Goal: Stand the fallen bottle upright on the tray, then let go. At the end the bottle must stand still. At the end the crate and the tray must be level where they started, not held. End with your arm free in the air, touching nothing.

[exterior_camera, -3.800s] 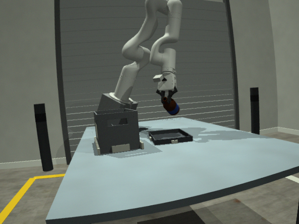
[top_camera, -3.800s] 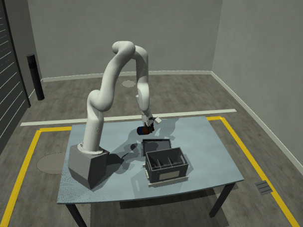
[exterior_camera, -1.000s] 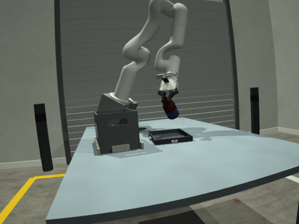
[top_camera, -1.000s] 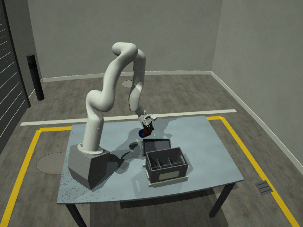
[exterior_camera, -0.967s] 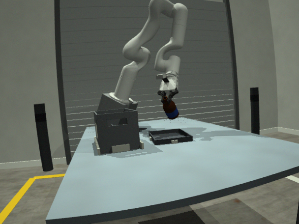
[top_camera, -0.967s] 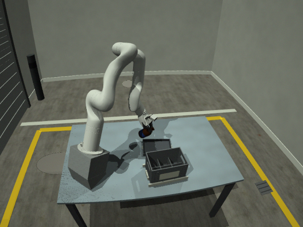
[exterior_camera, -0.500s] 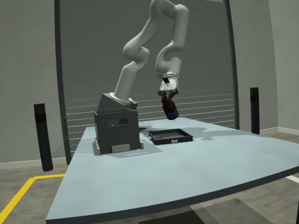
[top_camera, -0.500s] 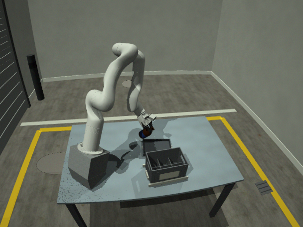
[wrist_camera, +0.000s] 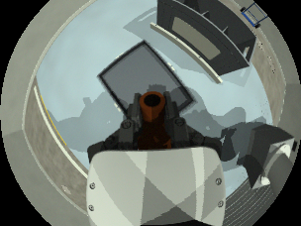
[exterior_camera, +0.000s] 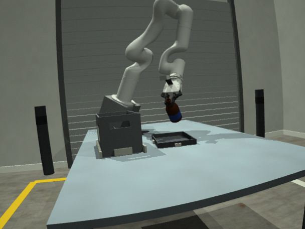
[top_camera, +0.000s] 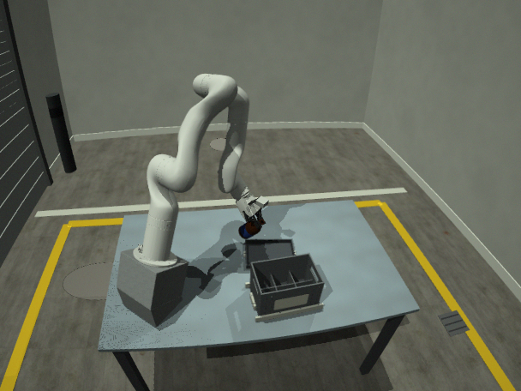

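My gripper [top_camera: 256, 219] [exterior_camera: 170, 99] [wrist_camera: 152, 101] is shut on the neck of a brown bottle [top_camera: 249, 231] [exterior_camera: 173, 112] [wrist_camera: 152, 108] with a blue band near its base. The bottle hangs below the fingers, base down and slightly tilted, in the air above the far part of the table. The shallow dark tray [top_camera: 291, 243] [exterior_camera: 186, 142] [wrist_camera: 119, 71] lies flat on the table below and a little in front of the bottle. The grey crate [top_camera: 309, 295] [exterior_camera: 118, 139] [wrist_camera: 225, 57] with inner dividers stands level next to the tray.
The arm's grey base block [top_camera: 150, 285] [exterior_camera: 110, 105] stands on the table's left side. The pale blue table [top_camera: 364, 266] [exterior_camera: 200, 170] is bordered by yellow floor tape [top_camera: 428, 266]. Black posts [exterior_camera: 43, 140] [exterior_camera: 260, 113] stand on the floor.
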You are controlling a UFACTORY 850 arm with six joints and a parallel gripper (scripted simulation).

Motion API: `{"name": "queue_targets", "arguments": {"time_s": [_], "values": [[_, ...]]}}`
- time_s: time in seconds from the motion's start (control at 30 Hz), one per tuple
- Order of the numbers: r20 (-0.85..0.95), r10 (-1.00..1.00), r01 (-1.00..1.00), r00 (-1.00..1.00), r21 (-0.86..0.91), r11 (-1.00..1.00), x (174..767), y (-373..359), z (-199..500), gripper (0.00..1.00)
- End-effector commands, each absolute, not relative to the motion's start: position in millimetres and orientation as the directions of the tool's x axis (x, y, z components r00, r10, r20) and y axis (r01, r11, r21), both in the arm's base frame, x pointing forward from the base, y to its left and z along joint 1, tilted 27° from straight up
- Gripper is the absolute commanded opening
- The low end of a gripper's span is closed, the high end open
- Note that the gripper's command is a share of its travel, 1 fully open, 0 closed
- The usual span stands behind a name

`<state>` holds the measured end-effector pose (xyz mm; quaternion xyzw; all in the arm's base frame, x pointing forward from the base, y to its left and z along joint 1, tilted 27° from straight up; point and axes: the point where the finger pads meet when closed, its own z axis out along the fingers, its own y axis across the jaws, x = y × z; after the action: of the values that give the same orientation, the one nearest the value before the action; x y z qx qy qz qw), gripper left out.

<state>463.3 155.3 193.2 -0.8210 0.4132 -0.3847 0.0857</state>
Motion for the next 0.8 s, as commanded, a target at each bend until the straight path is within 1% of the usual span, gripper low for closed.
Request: {"name": "queue_targets", "arguments": {"time_s": [0.0,0.77], "values": [[0.561,-0.745,-0.612,0.362,-0.459,-0.644,463.6,155.3,193.7,0.00],[0.619,-0.727,-0.613,0.296,-0.461,-0.642,464.1,156.1,193.2,0.00]]}}
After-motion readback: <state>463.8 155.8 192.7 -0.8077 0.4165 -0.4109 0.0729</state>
